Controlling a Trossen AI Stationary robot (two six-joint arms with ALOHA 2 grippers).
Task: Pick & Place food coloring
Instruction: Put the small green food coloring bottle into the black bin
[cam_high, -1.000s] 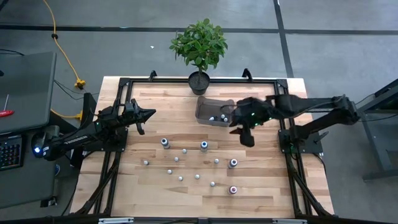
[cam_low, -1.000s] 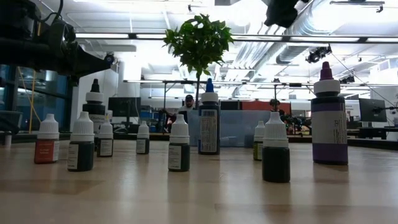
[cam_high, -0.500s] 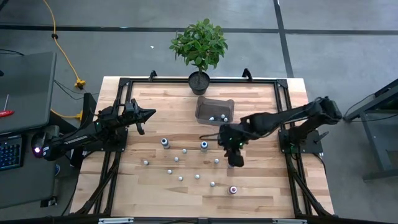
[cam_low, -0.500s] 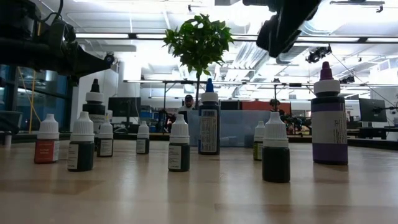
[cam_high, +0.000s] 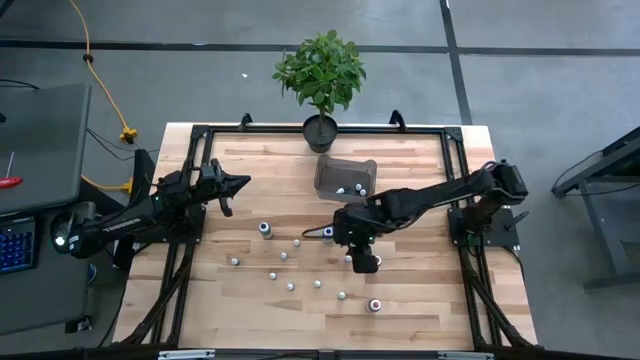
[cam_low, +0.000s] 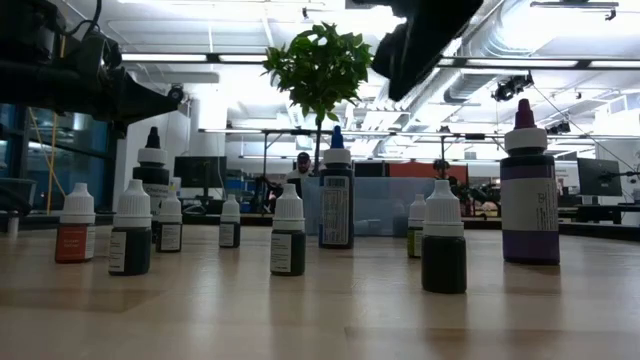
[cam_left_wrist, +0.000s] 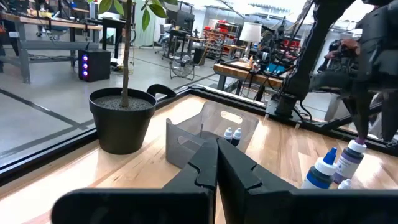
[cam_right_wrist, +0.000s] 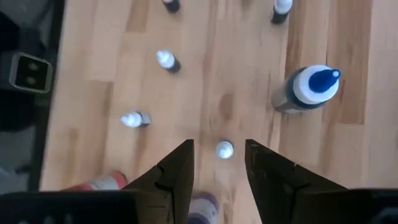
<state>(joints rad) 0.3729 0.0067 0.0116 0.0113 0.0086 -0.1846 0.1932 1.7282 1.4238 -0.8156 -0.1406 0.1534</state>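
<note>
- Food coloring bottles, tiny dark ones with whitish, blue and purple caps, are scattered over the middle of the light wooden tabletop (cam_high: 420, 170); a couple already sit in the clear rectangular plastic bin (cam_high: 345, 177) near the potted green plant (cam_high: 320, 75).
- Right claw (cam_right_wrist: 219, 163) hangs over the scatter with fingers spread, a small white-capped bottle (cam_right_wrist: 224, 149) lined up in the gap, and the bigger blue-capped bottle (cam_right_wrist: 306, 89) just off to one side.
- Left claw (cam_left_wrist: 216, 163) is parked by the tabletop's left edge, fingers pressed together, holding nothing.
- My guess on handling: these look light, stiff plastic, tall and narrow, so easy to tip. I'd pinch the body just below the cap; the nozzle tip looks too slippery.
</note>
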